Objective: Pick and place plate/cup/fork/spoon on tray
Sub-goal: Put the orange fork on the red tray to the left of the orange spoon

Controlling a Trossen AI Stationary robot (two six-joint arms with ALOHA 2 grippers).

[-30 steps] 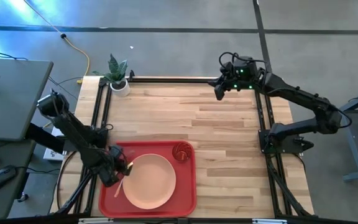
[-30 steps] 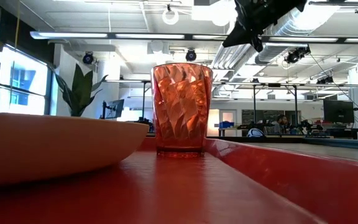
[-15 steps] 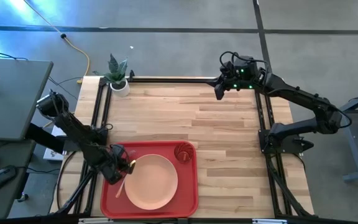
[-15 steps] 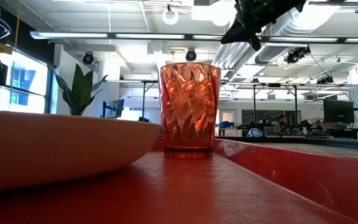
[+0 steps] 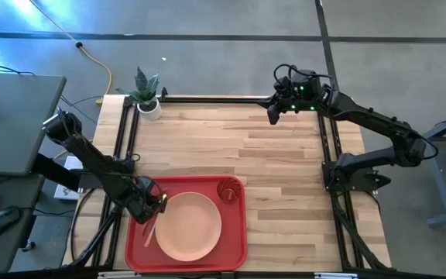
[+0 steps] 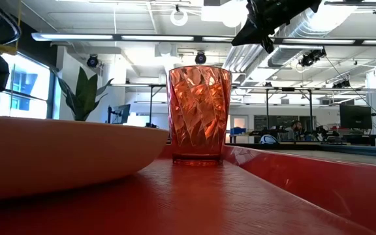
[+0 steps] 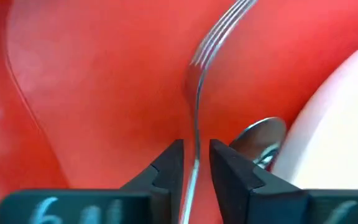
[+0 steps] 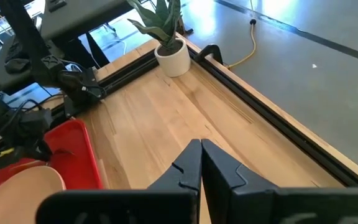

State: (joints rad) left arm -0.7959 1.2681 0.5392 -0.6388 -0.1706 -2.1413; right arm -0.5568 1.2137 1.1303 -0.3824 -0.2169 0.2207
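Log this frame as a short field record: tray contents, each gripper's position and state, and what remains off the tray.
tray: red, at the table's near edge
plate: on the tray
cup: upright in the tray's far right corner
fork: lying on the tray left of the plate
spoon: head beside the plate's rim
left gripper: over the tray, fingers slightly apart either side of the fork handle
right gripper: shut, above the table's far edge
off the tray: potted plant only

Two dark, jointed arms with black cables, green lights on the right arm (image 5: 347, 108), angular black fingers (image 7: 166, 171).
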